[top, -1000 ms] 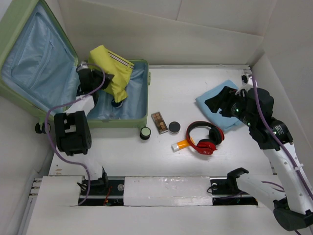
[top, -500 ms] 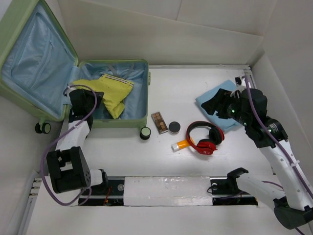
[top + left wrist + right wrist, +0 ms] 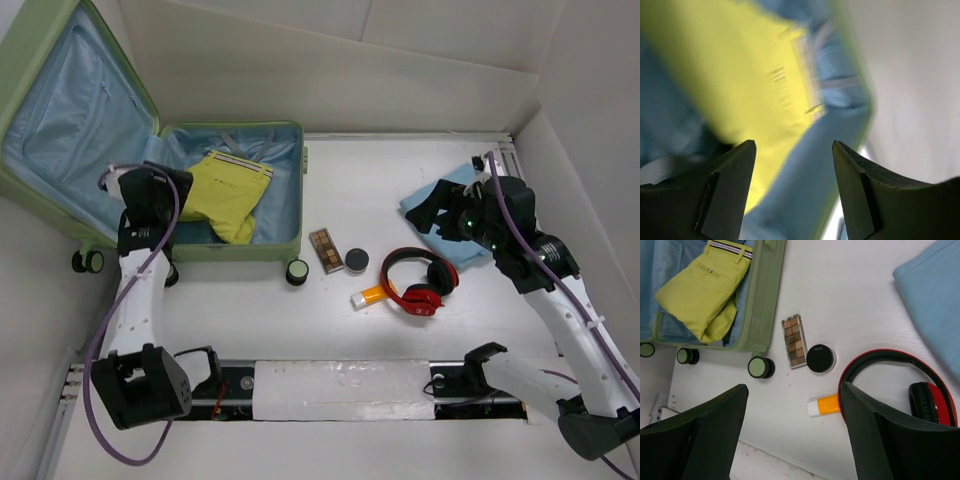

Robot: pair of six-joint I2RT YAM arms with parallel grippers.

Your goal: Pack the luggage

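The luggage point(image 3: 240, 250) lies open at the back left, its lid raised and its light blue lining showing. Yellow shorts point(image 3: 232, 190) lie folded inside it, and they show blurred in the left wrist view point(image 3: 740, 75). My left gripper point(image 3: 172, 190) hovers over the luggage's left part, beside the shorts. It is open, with nothing between its fingers point(image 3: 730, 190). My right gripper point(image 3: 440, 212) hangs open and empty above the table at the right, over the edge of a blue cloth point(image 3: 448, 190). From there it looks down on the shorts point(image 3: 705, 295) and the luggage rim point(image 3: 765, 300).
To the right of the luggage lie an eyeshadow palette point(image 3: 795, 340), a round black compact point(image 3: 820, 358), an orange tube point(image 3: 824, 405) and red headphones point(image 3: 929, 402). The folded blue cloth point(image 3: 935, 295) lies at the right. A luggage wheel point(image 3: 760, 367) sticks out by the palette. White walls enclose the table.
My left gripper lowered the yellow shorts into the luggage, opened and let them go, then drew back to the left. My right gripper shifted slightly left and opened a little wider.
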